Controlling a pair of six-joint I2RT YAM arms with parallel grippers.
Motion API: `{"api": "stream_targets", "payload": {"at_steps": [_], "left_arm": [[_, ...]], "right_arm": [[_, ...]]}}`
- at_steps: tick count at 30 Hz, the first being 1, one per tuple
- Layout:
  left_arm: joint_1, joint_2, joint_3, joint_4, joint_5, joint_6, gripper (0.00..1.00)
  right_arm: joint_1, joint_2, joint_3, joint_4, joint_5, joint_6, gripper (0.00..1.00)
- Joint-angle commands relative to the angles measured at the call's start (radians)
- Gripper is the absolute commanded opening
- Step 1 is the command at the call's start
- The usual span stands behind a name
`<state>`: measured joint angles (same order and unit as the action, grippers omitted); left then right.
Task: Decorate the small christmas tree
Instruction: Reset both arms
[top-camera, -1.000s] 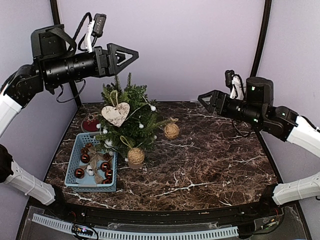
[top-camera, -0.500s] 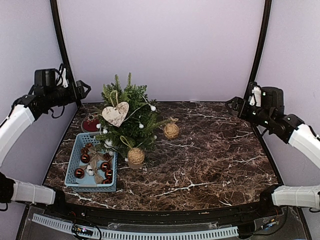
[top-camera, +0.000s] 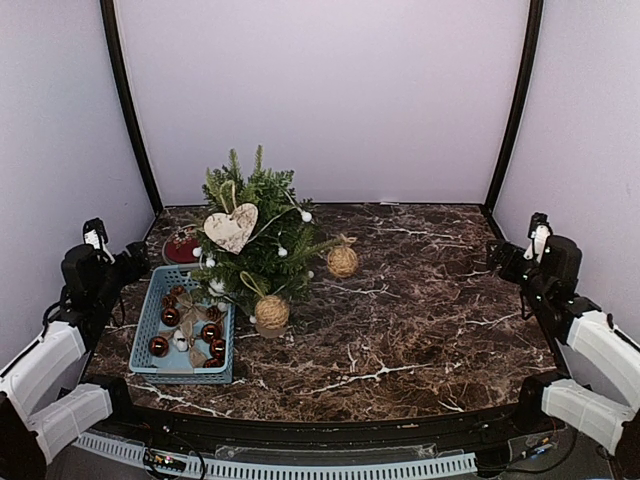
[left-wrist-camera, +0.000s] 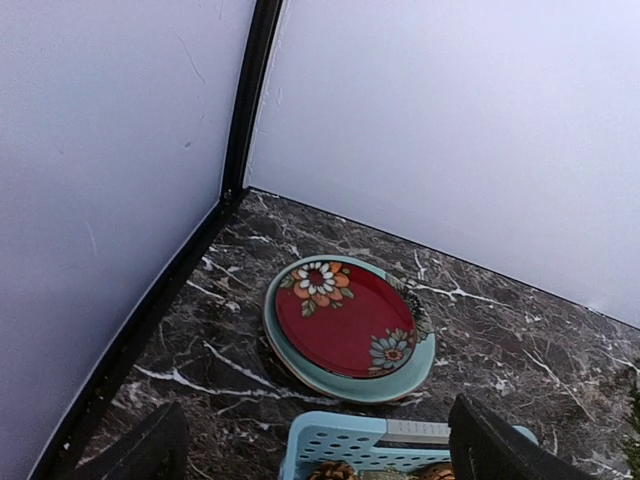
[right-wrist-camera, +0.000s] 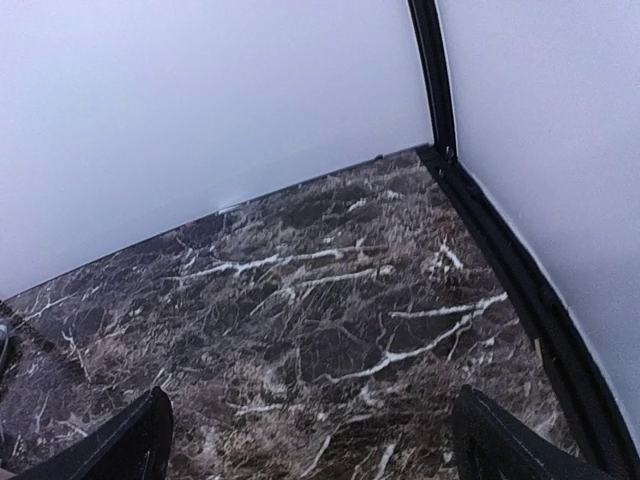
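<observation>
The small christmas tree (top-camera: 262, 215) stands upright at the back left of the marble table. A pale heart (top-camera: 231, 228), white beads and two twine balls (top-camera: 343, 261) (top-camera: 271, 312) hang on it. My left gripper (top-camera: 132, 262) is low at the table's left edge, open and empty, well left of the tree. In the left wrist view its fingers (left-wrist-camera: 148, 452) stand wide apart above the basket's far rim. At the right edge my right gripper (top-camera: 498, 256) is also low, open and empty; its fingertips (right-wrist-camera: 505, 440) frame bare marble.
A blue basket (top-camera: 146, 322) with dark red baubles and pine cones lies in front of the tree on the left. Behind it sits a red flowered plate (left-wrist-camera: 345, 320) on a teal plate. Black frame posts and white walls close in the back and sides.
Both arms have dropped from high over the table and drawn back to its left and right edges. Both grippers have opened wider. The tree and ornaments have not moved.
</observation>
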<state>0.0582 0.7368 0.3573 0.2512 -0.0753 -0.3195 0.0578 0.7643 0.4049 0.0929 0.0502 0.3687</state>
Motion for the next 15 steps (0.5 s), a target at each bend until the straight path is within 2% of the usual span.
{"api": "stream_targets", "payload": {"at_steps": [1,6,11,15], "left_arm": [[0.002,-0.011,-0.132,0.286,-0.077,0.093,0.94],[0.003,0.089,-0.201,0.446,-0.089,0.233,0.98],[0.003,0.211,-0.207,0.544,-0.043,0.24,0.98],[0.003,0.235,-0.21,0.548,-0.035,0.234,0.99]], "right_arm": [[-0.004,-0.035,-0.086,0.302,0.094,-0.109,0.99],[-0.004,-0.048,-0.187,0.445,0.136,-0.158,0.99],[-0.004,-0.044,-0.314,0.633,0.142,-0.154,0.99],[-0.004,-0.057,-0.306,0.612,0.126,-0.163,0.99]]}}
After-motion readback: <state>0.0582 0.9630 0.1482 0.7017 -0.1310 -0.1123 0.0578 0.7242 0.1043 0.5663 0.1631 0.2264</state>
